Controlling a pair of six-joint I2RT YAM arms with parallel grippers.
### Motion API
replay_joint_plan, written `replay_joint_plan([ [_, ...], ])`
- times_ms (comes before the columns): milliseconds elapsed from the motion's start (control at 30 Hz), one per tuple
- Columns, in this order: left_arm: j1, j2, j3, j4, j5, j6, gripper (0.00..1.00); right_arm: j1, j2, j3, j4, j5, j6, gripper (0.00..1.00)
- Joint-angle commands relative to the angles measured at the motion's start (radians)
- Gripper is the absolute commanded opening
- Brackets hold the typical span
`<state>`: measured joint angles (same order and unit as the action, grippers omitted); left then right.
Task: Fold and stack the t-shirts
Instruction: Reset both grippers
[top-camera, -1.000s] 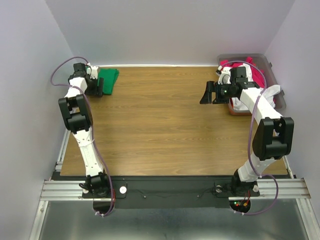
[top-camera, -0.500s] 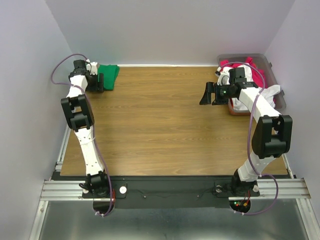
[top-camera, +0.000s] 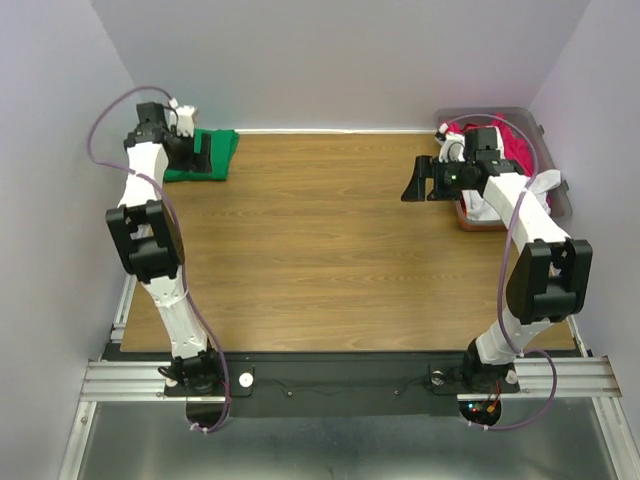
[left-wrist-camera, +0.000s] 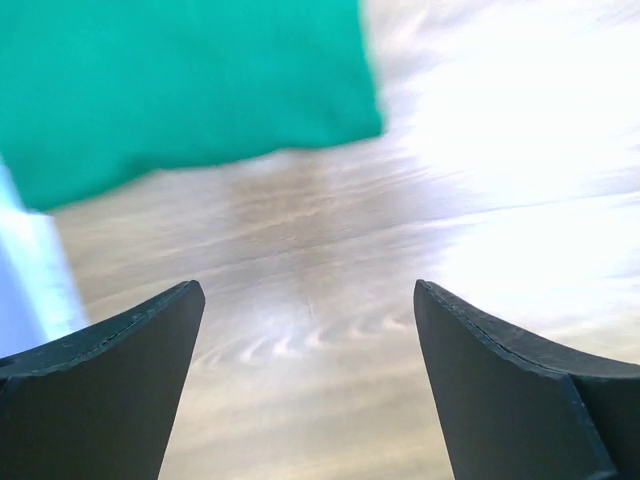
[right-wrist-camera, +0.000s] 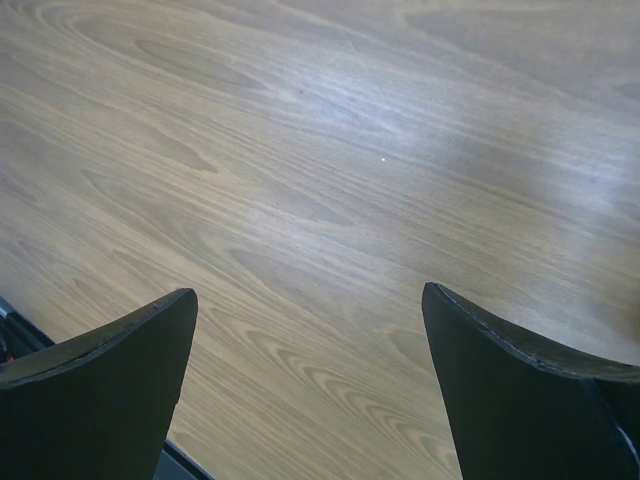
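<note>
The green t-shirt lies at the tabletop's far left corner, just beyond the left gripper, which is open and empty. The right gripper is open too.

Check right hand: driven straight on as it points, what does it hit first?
Most likely the bare wooden table: the right hand is open, and its wrist view shows only wood ahead. From above nothing else lies in line; its downward tilt is unclear.

High fixed view over whole table, wrist views close above its wood
</note>
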<state>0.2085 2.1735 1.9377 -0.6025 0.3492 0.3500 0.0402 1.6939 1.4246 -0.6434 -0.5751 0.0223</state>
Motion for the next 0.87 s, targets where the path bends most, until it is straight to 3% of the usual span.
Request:
replay_joint_plan([
  [0,-0.036,-0.266,0.026,-0.019,0.039,0.018,0.99,-0.006,-0.128,0.05,0.008,0.04,-0.013,1.0],
  [200,-0.115,-0.466,-0.104,-0.026,0.017,-0.008,0.99,-0.006,-0.233,0.014,0.005,0.147,-0.004,1.0],
  [367,-0.196,-0.679,-0.405,0.076,0.004,-0.04,0.99,-0.006,-0.306,-0.093,0.005,0.218,0.03,1.0],
  [533,-0.234,-0.833,-0.701,0.182,0.025,-0.046,0.99,-0.007,-0.362,-0.232,-0.005,0.155,-0.012,1.0],
  [633,-0.238,-0.908,-0.793,0.202,0.017,-0.039,0.99,-0.006,-0.39,-0.299,-0.012,0.095,-0.015,1.0],
  [833,-0.238,-1.001,-0.873,0.234,0.019,-0.049,0.99,-0.006,-0.45,-0.352,-0.012,0.115,-0.038,1.0],
])
